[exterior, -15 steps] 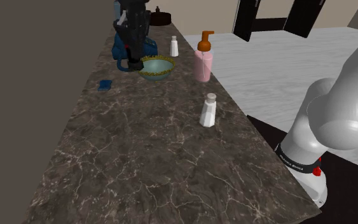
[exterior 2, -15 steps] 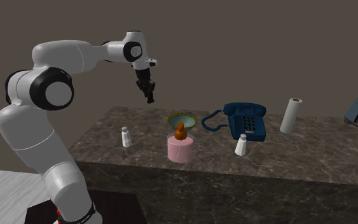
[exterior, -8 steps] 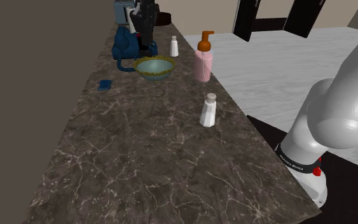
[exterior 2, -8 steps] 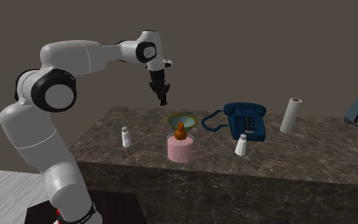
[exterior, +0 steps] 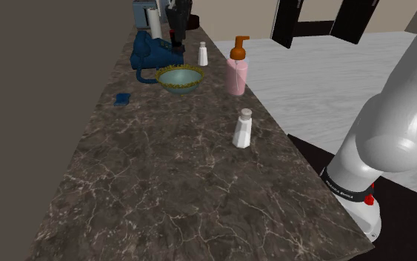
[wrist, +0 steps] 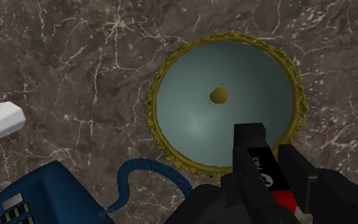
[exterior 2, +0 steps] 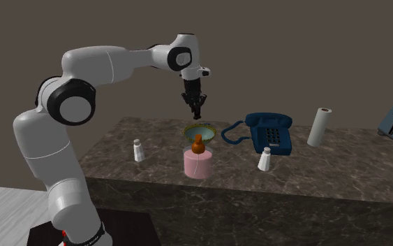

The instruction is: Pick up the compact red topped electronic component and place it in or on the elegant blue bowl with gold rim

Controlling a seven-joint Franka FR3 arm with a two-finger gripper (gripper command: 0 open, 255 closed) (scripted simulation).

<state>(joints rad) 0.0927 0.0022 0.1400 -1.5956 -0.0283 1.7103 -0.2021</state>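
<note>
Above the dark marble tabletop (exterior: 169, 178) the black pincer (exterior 2: 197, 108) hangs over the blue bowl with the gold rim (wrist: 155, 102). Its fingers are clamped on the small black component with a red patch (wrist: 260, 159), so the piece is held in the air, clear of the bowl. A blue telephone (exterior 2: 268, 131) sits just beside the bowl, its coiled cord (wrist: 149, 168) curling along the rim. A pink soap dispenser with an orange pump (exterior: 237, 74) and a white shaker (exterior: 243, 127) stand nearer the tabletop's edge, well apart from the pincer.
</note>
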